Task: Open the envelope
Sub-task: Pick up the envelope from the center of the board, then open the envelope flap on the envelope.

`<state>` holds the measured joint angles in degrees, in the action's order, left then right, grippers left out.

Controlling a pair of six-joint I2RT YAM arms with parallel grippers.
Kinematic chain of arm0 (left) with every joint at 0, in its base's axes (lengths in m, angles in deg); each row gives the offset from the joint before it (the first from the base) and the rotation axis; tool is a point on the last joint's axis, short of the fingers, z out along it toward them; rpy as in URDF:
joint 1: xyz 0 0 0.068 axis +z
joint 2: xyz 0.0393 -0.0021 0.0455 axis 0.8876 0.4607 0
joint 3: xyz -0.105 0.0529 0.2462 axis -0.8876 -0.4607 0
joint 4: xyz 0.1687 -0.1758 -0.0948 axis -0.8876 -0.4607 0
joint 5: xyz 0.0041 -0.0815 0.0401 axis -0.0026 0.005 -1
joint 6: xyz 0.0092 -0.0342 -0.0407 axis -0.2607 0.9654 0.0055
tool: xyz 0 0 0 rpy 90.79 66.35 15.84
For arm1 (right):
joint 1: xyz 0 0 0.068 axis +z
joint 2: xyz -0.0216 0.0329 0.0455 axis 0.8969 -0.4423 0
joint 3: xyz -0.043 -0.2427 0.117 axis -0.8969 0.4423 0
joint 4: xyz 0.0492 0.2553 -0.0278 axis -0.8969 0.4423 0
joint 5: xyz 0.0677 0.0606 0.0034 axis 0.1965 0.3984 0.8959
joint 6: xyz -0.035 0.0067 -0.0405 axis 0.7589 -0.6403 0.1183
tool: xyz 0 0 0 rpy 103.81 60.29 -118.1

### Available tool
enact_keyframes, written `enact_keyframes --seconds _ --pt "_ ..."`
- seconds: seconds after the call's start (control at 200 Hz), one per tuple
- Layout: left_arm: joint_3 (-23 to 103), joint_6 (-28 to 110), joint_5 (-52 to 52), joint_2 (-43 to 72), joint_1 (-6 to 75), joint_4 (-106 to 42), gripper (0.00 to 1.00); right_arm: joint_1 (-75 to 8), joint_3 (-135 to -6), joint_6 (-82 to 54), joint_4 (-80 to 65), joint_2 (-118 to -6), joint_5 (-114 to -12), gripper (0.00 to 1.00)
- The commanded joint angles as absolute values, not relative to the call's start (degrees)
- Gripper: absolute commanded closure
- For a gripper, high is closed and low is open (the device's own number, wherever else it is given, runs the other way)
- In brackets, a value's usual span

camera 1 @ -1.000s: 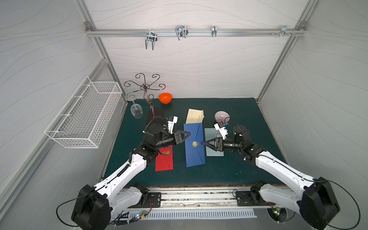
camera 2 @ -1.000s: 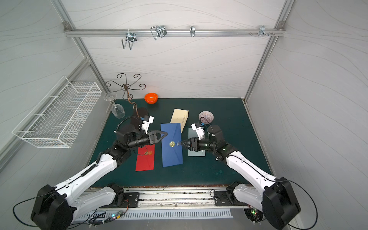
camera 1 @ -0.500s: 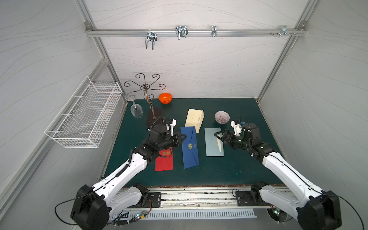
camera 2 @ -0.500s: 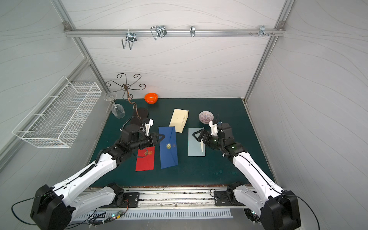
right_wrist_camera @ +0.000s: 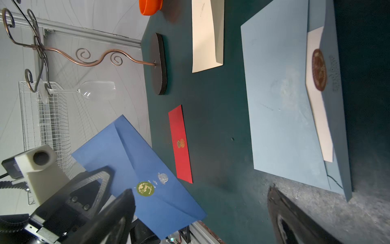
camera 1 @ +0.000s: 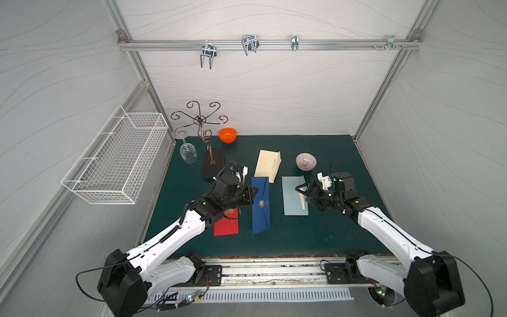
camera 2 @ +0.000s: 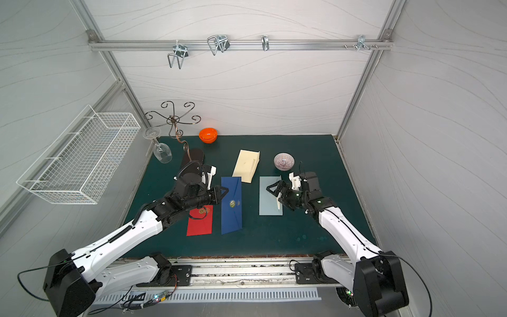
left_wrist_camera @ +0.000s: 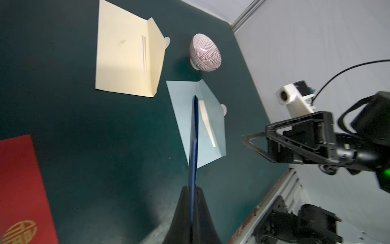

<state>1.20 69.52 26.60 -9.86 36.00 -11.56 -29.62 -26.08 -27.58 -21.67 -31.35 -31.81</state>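
Left wrist view gives you the blue envelope edge-on, pinched along one long edge by the left gripper, whose fingers are pressed together on the paper. It is held up, tilted, above the tabletop, between the red envelope and the pale envelope. Whether its near corner touches down you cannot tell. Your right gripper hovers over the pale envelope, open and empty, apart from the blue one. The flap looks sealed, and its gold seal faces the right wrist camera, just beside a left finger. That is your trouble: reach for the seal and you may knock the left gripper, since there is little room. Push on the flap and the sheet, gripped at one edge only, will likely swing or slip out. Pull hard against a sticking seal and the paper may tear. Drop low on the way and you could drag the pale envelope.
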Motion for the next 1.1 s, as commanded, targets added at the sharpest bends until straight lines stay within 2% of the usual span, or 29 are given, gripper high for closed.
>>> enact_keyframes --seconds 0.0,0.615,0.835,1.096 --pt "5.1 69.9 28.5 -9.2 36.2 -7.2 0.39 -29.3 -26.9 -26.4 -21.4 -31.0 -31.1 0.99" --pt "5.4 72.9 32.4 -6.6 36.1 -3.0 0.43 -29.1 -26.3 -29.1 -25.4 -31.6 -29.3 1.00" --pt "6.0 69.8 27.8 -7.2 36.1 -10.3 0.38 -29.1 -25.9 -29.3 -25.4 -30.2 -32.7 1.00" --pt "6.0 69.6 25.7 -6.9 36.1 -13.1 0.32 -28.7 -26.2 -30.9 -28.9 -31.1 -28.4 0.99"
